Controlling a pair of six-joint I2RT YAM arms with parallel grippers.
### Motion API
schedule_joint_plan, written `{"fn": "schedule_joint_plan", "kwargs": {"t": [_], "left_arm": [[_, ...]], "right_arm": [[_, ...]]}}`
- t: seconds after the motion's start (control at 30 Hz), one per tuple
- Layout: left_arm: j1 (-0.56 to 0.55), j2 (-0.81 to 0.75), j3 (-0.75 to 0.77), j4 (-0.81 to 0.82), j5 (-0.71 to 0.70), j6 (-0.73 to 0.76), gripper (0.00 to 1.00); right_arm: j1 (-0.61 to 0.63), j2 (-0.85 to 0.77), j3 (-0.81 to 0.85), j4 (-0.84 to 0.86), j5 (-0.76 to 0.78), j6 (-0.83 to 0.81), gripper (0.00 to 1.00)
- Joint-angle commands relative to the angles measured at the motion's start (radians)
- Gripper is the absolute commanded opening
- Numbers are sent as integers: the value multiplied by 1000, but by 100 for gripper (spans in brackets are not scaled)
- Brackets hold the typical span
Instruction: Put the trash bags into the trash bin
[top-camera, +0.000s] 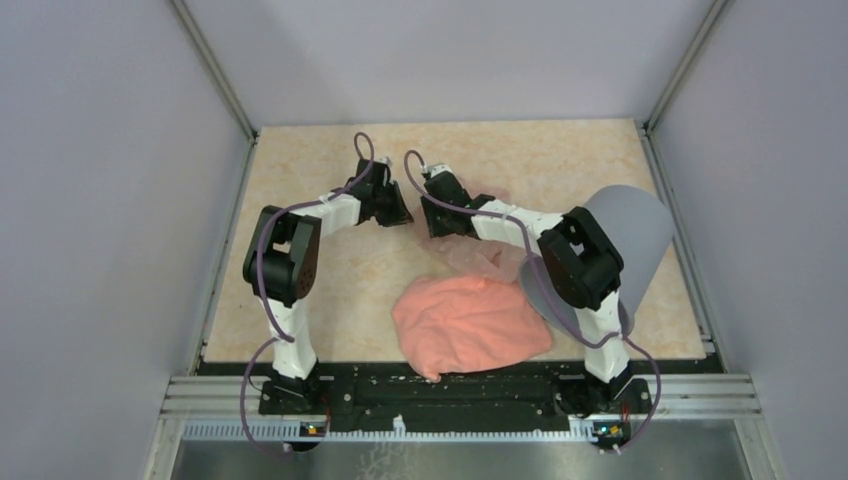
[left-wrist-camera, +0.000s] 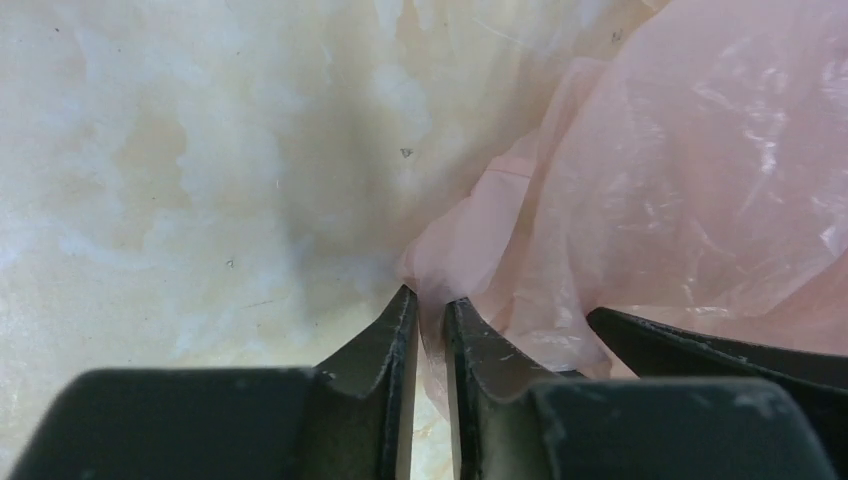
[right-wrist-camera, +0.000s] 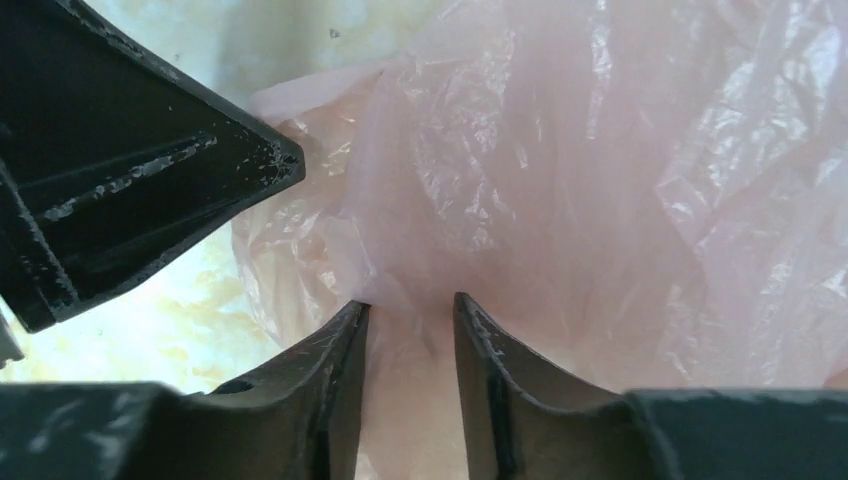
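Note:
The trash bag (top-camera: 478, 256), thin see-through pale pink film, lies crumpled on the table's middle right, partly under my right arm. Both grippers meet at its far left edge. My left gripper (top-camera: 403, 214) (left-wrist-camera: 430, 298) has its jaws nearly together, pinching a fold of the bag (left-wrist-camera: 680, 170). My right gripper (top-camera: 428, 222) (right-wrist-camera: 408, 300) stands with its jaws partly apart, and bunched film (right-wrist-camera: 560, 170) fills the gap between them. The grey trash bin (top-camera: 628, 232) lies tipped on its side at the right, its mouth toward the arms' bases and partly hidden by my right arm.
An opaque salmon-pink sheet (top-camera: 470, 325) lies bunched near the front edge between the arm bases. Pale walls close in the table on three sides. The left gripper's finger (right-wrist-camera: 150, 180) shows in the right wrist view, close beside the bag.

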Motion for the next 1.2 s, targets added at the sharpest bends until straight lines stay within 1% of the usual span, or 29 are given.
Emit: {"fn": "schedule_joint_plan", "kwargs": {"t": [0.0, 0.07, 0.1, 0.13, 0.37, 0.47, 0.5, 0.57, 0.63, 0.7, 0.8, 0.9, 1.0, 1.1, 1.17], "left_arm": [[8, -31, 27, 23, -5, 11, 17], [14, -50, 24, 7, -11, 21, 7], [18, -61, 22, -3, -16, 24, 3], [24, -72, 15, -10, -18, 25, 0], [47, -171, -35, -57, -33, 38, 0], [47, -212, -59, -67, -6, 42, 0], [47, -230, -65, -75, 4, 42, 1], [47, -275, -85, -76, 29, 49, 6], [47, -324, -101, -80, 50, 70, 14], [47, -378, -111, -98, 84, 92, 27], [47, -497, -141, -104, 98, 129, 50], [47, -610, -159, -134, 78, 188, 65], [47, -718, -187, -137, 85, 254, 73], [47, -812, -221, -126, 98, 337, 76], [47, -870, -233, -124, 102, 396, 77]], "right_arm": [[-8, -42, 44, 3, 22, 35, 22], [-8, -78, 50, -18, 42, 35, 3], [-9, -100, 49, -27, 49, 34, 0], [-8, -126, 47, -34, 57, 33, 0], [-9, -346, 49, -78, 99, 8, 0], [-8, -410, 81, -101, 91, -11, 0], [-8, -426, 95, -109, 92, -18, 0], [-8, -451, 119, -130, 91, -35, 0], [-8, -465, 152, -162, 89, -54, 0], [-8, -468, 195, -200, 54, -81, 0], [-8, -468, 266, -265, 12, -121, 0], [-9, -466, 333, -330, -27, -162, 0], [-9, -466, 375, -370, -70, -197, 0], [-8, -460, 421, -415, -140, -234, 0], [-8, -455, 450, -445, -183, -258, 0]]}}
